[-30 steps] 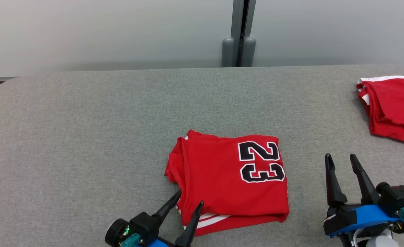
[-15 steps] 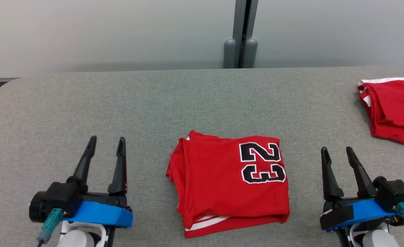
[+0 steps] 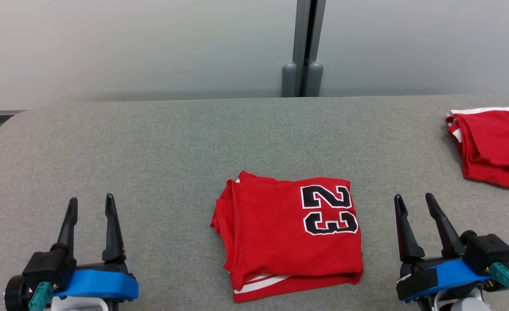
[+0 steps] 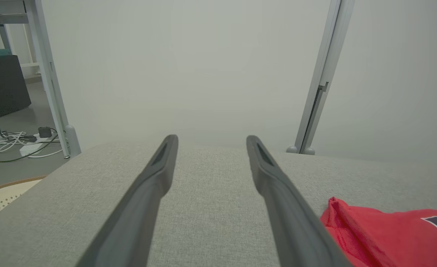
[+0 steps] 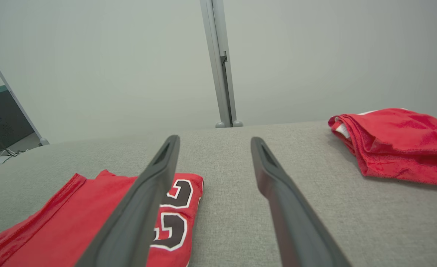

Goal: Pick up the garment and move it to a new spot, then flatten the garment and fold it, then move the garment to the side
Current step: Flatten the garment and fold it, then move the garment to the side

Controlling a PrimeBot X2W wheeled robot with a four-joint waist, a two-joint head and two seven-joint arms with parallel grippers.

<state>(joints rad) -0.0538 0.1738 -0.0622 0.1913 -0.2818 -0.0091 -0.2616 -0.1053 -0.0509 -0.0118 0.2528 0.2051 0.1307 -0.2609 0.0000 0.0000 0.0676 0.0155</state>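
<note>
Left gripper and right gripper hover spread wide and empty, flanking the folded red garment mid grey table; seemingly only moving it aside remains.

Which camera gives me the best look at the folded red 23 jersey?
The head view: the jersey shows whole from above, every edge and the 23 visible. The left wrist view catches one corner at lower right; the right wrist view shows the number end at a low slant, cut off below.
</note>
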